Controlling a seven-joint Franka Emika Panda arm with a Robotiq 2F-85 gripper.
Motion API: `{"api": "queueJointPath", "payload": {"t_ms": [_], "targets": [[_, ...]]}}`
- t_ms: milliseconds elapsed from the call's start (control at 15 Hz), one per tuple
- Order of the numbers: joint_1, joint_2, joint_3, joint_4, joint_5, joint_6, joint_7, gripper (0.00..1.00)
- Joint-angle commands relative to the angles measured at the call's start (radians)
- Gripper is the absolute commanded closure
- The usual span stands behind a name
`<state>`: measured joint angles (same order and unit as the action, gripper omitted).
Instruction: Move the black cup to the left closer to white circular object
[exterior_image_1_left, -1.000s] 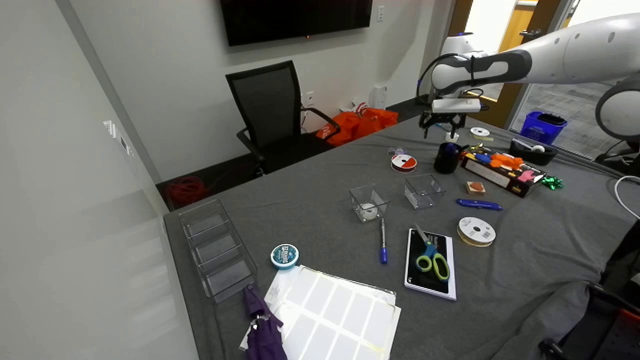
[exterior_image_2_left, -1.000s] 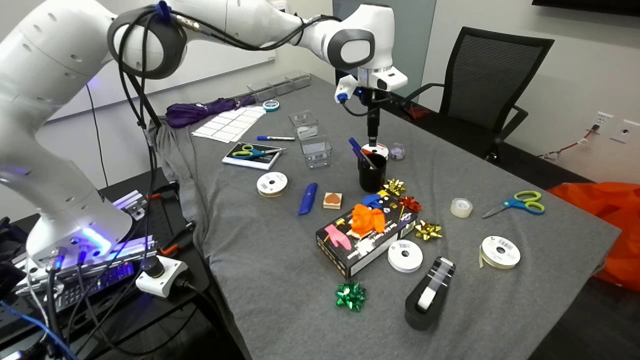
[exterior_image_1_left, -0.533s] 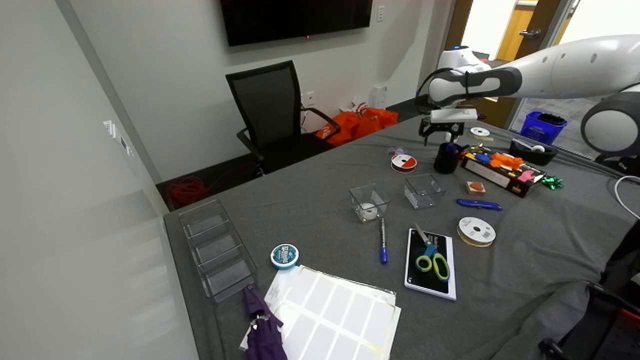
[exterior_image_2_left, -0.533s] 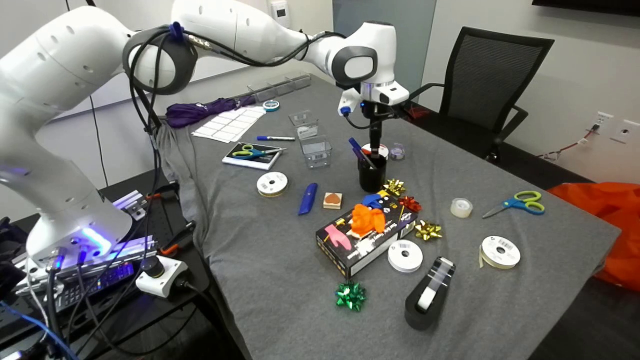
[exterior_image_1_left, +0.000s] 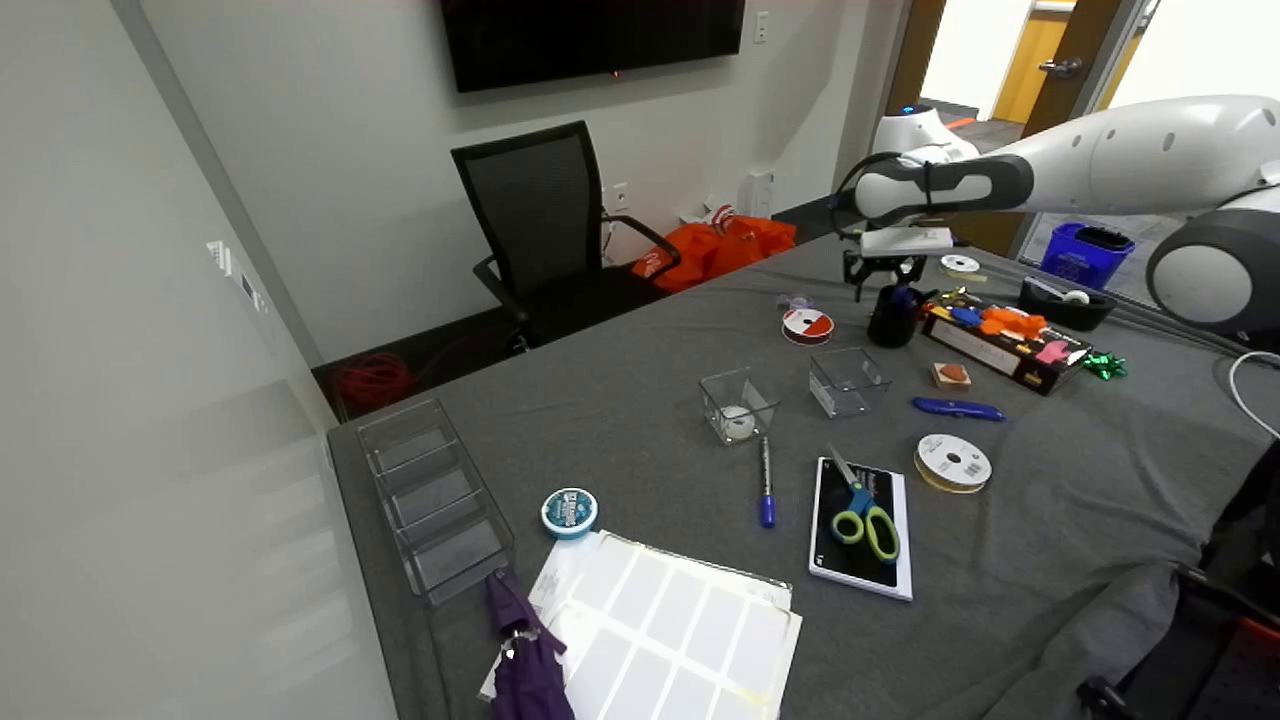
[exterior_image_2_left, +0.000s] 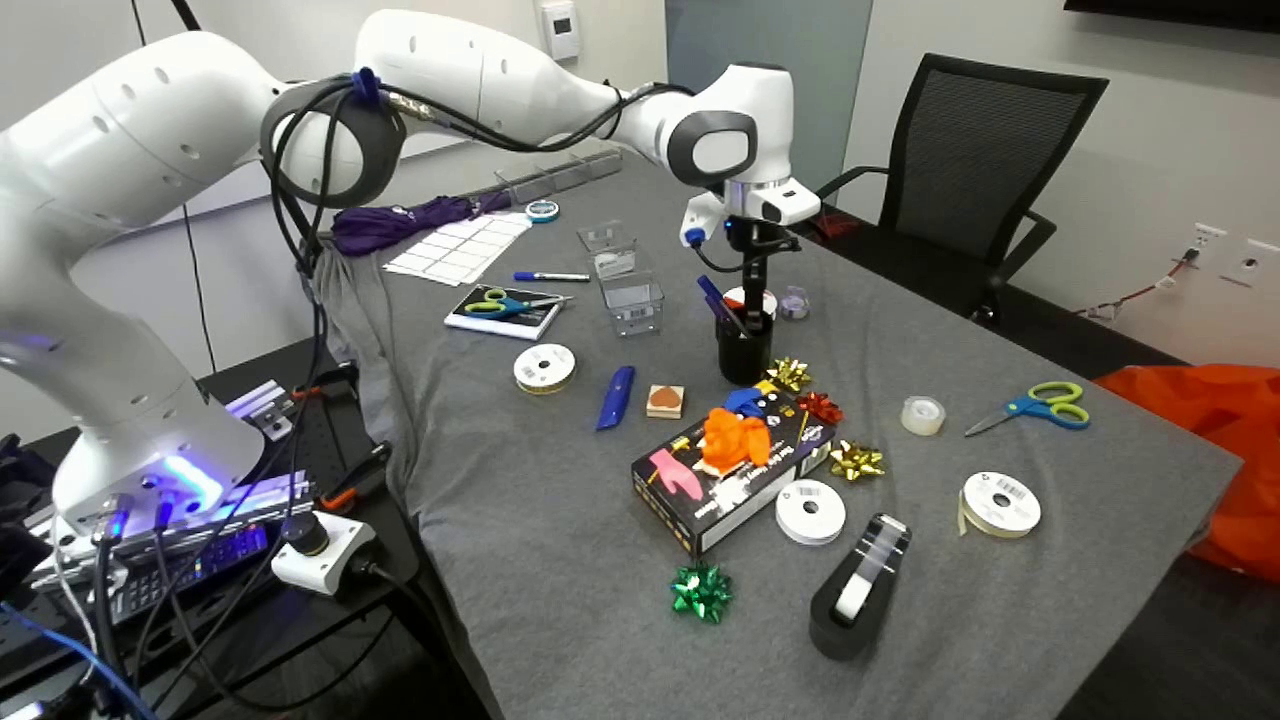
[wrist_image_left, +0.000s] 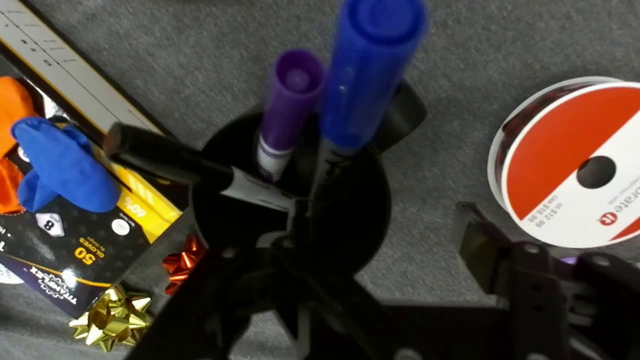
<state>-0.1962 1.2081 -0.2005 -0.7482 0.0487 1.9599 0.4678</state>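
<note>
The black cup (exterior_image_1_left: 893, 320) stands upright with several markers in it, also in an exterior view (exterior_image_2_left: 744, 356) and the wrist view (wrist_image_left: 357, 215). My gripper (wrist_image_left: 384, 215) is open: one finger is over the cup's mouth, the other outside its wall, beside the red-and-white roll. The gripper (exterior_image_2_left: 753, 305) points down at the cup's rim; contact cannot be told. Several white discs with dark centres show: a white spool (exterior_image_1_left: 953, 460), also in an exterior view (exterior_image_2_left: 545, 367), another (exterior_image_2_left: 810, 512) beside the box, and a third (exterior_image_2_left: 1000, 503). Which one the task means cannot be told.
The red-and-white roll (wrist_image_left: 575, 165) is close to the cup. A glove box (exterior_image_2_left: 730, 470) with bows stands on the cup's other side. Clear bins (exterior_image_1_left: 848, 383), a blue knife (exterior_image_1_left: 958, 409), a stamp (exterior_image_1_left: 951, 377) and a tape dispenser (exterior_image_2_left: 860, 590) lie around.
The arm and gripper have come down toward the cup, mostly in the first half second, then more slowly. The cup and the other objects have not moved.
</note>
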Motion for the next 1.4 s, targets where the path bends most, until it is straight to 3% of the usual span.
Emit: {"api": "queueJointPath", "payload": {"t_ms": [0, 400, 467, 1333], "targets": [[-0.007, 0.045, -0.011, 0.07, -0.008, -0.025, 0.006, 0.57], [-0.008, 0.049, -0.019, 0.077, -0.006, -0.024, 0.003, 0.97], [-0.008, 0.049, -0.02, 0.077, -0.005, -0.024, 0.002, 1.0], [-0.002, -0.028, 0.001, 0.011, 0.01, -0.025, -0.045, 0.98]]}}
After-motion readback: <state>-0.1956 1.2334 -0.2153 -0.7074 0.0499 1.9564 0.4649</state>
